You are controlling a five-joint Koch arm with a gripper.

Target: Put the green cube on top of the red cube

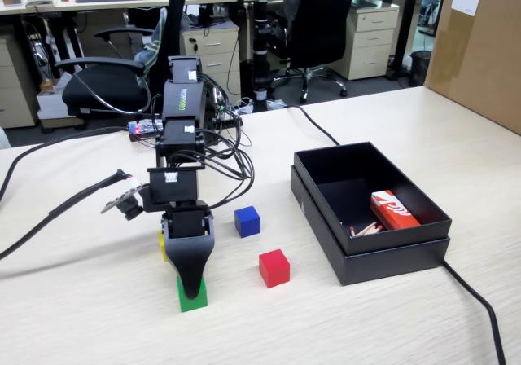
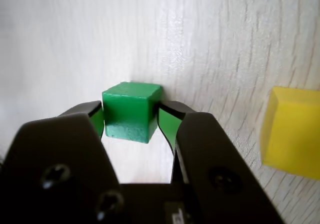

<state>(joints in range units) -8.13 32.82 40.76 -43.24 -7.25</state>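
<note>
Black Koch arm's gripper (image 2: pixel 131 118) points straight down at the pale wood-grain table (image 1: pixel 407 324), fingers closed on both sides of the small matte bright-green cube (image 2: pixel 130 112); the wrist view shows the green-lined fingertips (image 2: pixel 166 125) touching its left and right faces, so it is pinched. In the fixed view the green cube (image 1: pixel 192 296) sits on the table at about 7 o'clock of the frame, directly under the gripper (image 1: pixel 190 288), bottom face apparently still on the surface.

Small matte red cube (image 1: pixel 274 267) rests on the table at 3 o'clock of the green cube, near but apart. Small blue cube (image 1: pixel 247 221) lies at 11 o'clock of the red one, apart from it. Small yellow cube (image 2: pixel 292 132) shows at 3 o'clock of the green cube in the wrist view, not touching; in the fixed view only a yellow sliver (image 1: pixel 162 245) peeks out behind the arm.

Open black cardboard box (image 1: pixel 326 165) stands at 2 o'clock of the red cube, holding a red-and-white packet (image 1: pixel 394 210) and some loose sticks (image 1: pixel 365 229). Black cables (image 1: pixel 480 308) trail across the table.
</note>
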